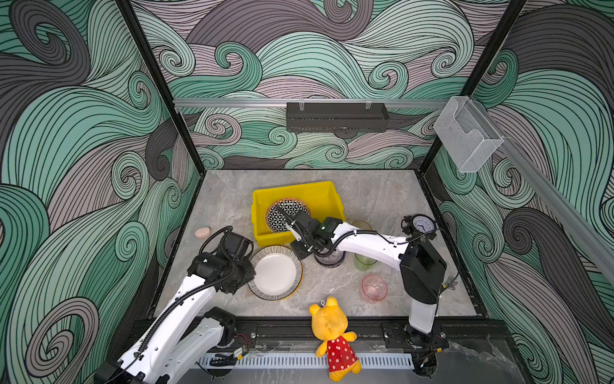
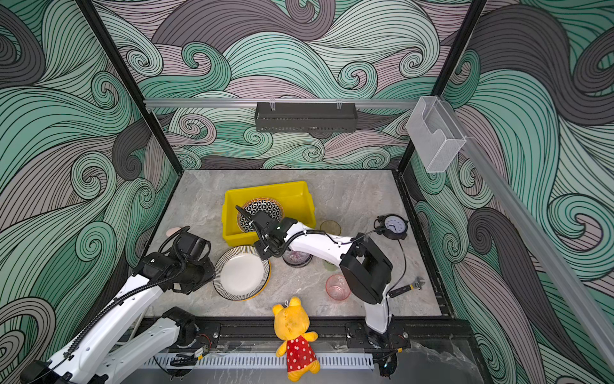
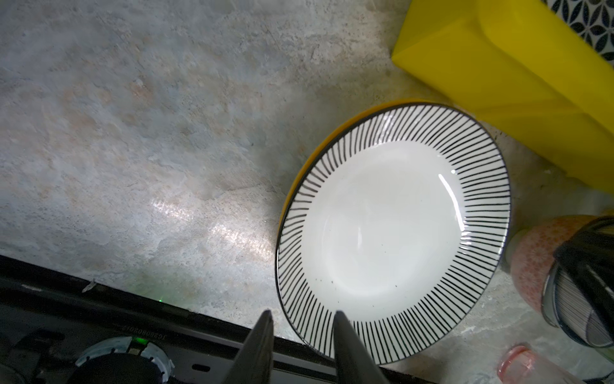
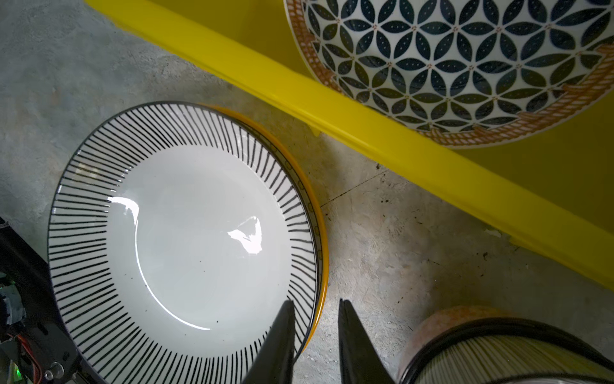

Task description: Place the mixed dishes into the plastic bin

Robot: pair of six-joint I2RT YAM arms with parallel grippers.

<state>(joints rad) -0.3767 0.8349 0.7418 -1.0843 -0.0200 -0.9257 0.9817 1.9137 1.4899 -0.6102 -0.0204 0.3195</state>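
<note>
Your right pincer [image 4: 316,302], spread, is above the edge of the striped-rim plate [image 4: 186,239]; next, pinch it and lift it into the yellow plastic bin [image 4: 398,156].

Walls [image 1: 299,60] in green-and-grey swirl wallpaper, black posts [image 1: 156,83] at the corners. Floor is a grey stone-look tabletop [image 1: 382,199]. Metal rail [image 1: 232,102] on back wall holds a black perforated rack [image 1: 337,116]; clear box [image 1: 468,139] hangs at right.

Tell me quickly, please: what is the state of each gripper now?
Left gripper: open, jaws above the rim of the round white ceramic plate with black-striped rim, not clamped.
Right gripper: open, above the same plate's rim too.
</note>
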